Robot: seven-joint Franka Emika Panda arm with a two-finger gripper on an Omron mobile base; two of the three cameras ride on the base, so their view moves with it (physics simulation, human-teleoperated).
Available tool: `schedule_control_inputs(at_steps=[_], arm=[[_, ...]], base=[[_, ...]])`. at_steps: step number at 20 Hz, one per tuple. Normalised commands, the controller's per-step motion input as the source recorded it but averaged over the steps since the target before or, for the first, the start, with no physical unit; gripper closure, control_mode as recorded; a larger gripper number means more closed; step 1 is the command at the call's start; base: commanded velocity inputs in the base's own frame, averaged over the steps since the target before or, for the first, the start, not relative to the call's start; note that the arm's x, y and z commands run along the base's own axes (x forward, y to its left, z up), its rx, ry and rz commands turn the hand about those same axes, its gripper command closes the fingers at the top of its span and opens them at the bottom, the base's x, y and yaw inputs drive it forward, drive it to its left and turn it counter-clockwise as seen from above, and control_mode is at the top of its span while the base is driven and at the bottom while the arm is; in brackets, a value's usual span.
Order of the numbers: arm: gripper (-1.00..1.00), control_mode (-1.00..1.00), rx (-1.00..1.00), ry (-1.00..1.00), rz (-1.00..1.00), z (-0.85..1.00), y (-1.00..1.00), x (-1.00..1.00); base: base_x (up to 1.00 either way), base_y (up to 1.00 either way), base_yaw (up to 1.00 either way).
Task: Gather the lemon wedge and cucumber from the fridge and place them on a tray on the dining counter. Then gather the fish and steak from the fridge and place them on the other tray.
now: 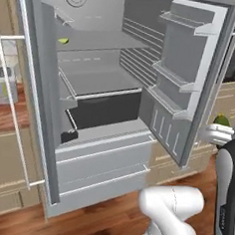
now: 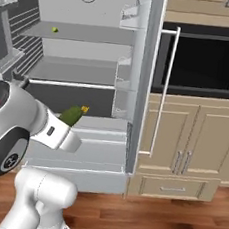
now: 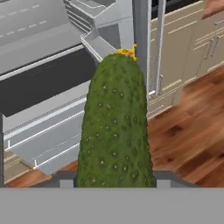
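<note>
Standing w/ both doors open, fridge (image 1: 101, 153) shows grey shelves. Cucumber (image 3: 116, 127) is clamped in gripper (image 3: 114, 177), jaws closed on its base, held out front of fridge above wood floor (image 3: 188, 131). Lemon wedge (image 1: 63, 41) sits on upper shelf.

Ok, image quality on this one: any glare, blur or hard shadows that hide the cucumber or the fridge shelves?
Left base view: soft, even light, no glare; the fridge shelves read clearly, the lemon wedge is a tiny speck. Right base view: slightly soft, the cucumber partly hidden by the arm. Hand view: the cucumber fills the centre, sharp enough to show its bumps, held in the gripper; no cast shadows.
</note>
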Motion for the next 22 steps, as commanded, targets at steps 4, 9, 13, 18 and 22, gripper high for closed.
schedule_control_inputs(at_steps=[4, 9, 13, 18, 22], arm=[[1.0, 1.0, 0.0, 0.0, 0.0, 0.0, 0.0, 0.0], [1.0, 1.0, 0.0, 0.0, 0.0, 0.0, 0.0, 0.0], [1.0, 1.0, 0.0, 0.0, 0.0, 0.0, 0.0, 0.0], [1.0, 1.0, 0.0, 0.0, 0.0, 0.0, 0.0, 0.0], [1.0, 1.0, 0.0, 0.0, 0.0, 0.0, 0.0, 0.0]], base=[[-0.39, -0.13, -0.56], [-0.12, -0.25, -0.57], [0.12, -0.35, -0.54], [0.38, -0.39, -0.5], [0.54, -0.45, -0.46]])
